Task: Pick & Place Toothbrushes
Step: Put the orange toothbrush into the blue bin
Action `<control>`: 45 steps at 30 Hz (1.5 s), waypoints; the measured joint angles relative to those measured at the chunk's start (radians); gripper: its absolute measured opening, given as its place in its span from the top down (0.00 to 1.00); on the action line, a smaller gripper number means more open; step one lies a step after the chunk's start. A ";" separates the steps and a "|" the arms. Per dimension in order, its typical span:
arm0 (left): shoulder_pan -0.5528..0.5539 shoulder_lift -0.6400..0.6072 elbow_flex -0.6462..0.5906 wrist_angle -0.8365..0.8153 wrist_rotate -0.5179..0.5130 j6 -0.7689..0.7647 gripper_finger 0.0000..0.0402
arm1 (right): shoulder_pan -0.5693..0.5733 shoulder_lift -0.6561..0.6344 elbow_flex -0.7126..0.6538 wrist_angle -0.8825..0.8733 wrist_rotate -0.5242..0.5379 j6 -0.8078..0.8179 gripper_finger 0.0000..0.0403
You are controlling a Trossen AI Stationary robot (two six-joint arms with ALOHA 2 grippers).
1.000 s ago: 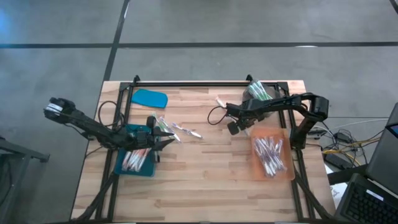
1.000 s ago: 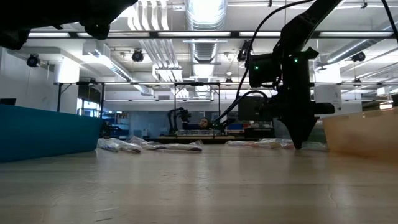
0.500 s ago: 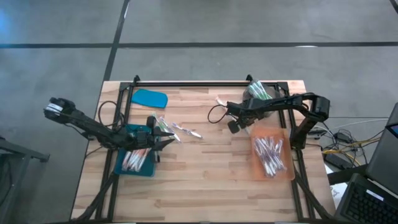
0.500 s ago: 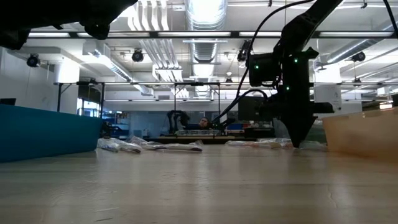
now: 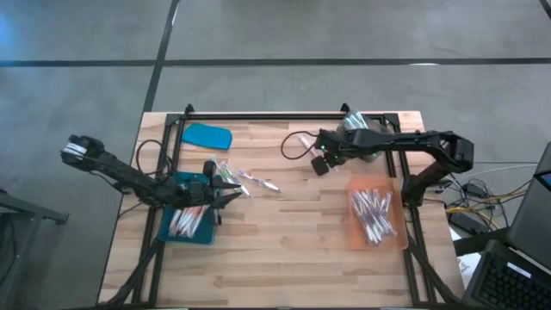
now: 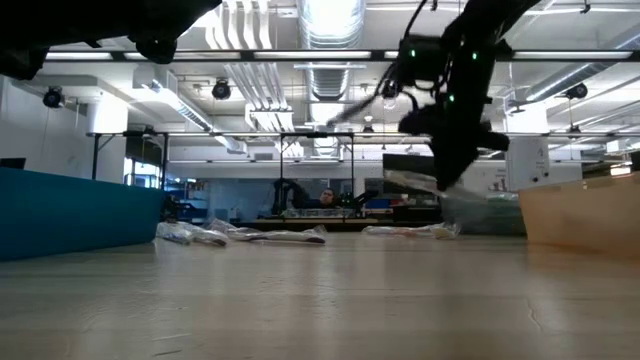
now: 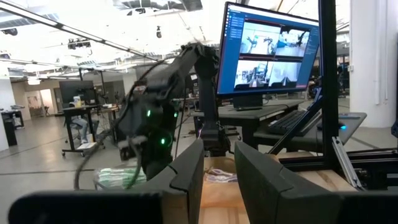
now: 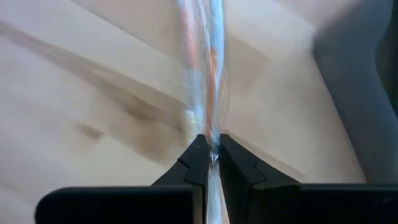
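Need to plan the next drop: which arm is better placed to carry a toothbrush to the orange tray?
Right. The right hand is shut on a wrapped toothbrush, lifted off the table beside the orange tray. The left hand hovers by the blue tray, far across the table.

Three trays: one blue tray [image 5: 188,226], one orange tray [image 5: 375,220], one see-through tray. One blue lid [image 5: 207,136]. Two arms.

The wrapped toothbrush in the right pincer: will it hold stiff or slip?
The toothbrush probably stays stiff: it runs straight out from the shut right pincer. Its glossy clear wrap may be slippery, and the grip near one end could let it swing.
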 joint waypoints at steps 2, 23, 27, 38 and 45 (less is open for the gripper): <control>0.000 0.000 0.000 -0.001 0.000 0.000 0.76 | 0.022 -0.020 0.024 0.012 0.000 -0.019 0.96; 0.000 0.000 0.000 -0.002 0.001 -0.054 0.76 | 0.490 -0.079 0.204 0.095 0.360 -0.054 0.96; 0.000 0.000 0.000 -0.006 0.001 -0.057 0.76 | 0.573 -0.079 0.190 0.150 0.412 -0.054 0.96; 0.000 0.000 0.000 -0.057 0.005 -0.085 0.76 | 0.780 -0.062 0.132 0.406 0.541 -0.176 0.96; 0.000 0.040 0.007 -0.124 0.113 -0.107 0.76 | 0.858 -0.042 0.064 0.624 0.542 -0.328 0.96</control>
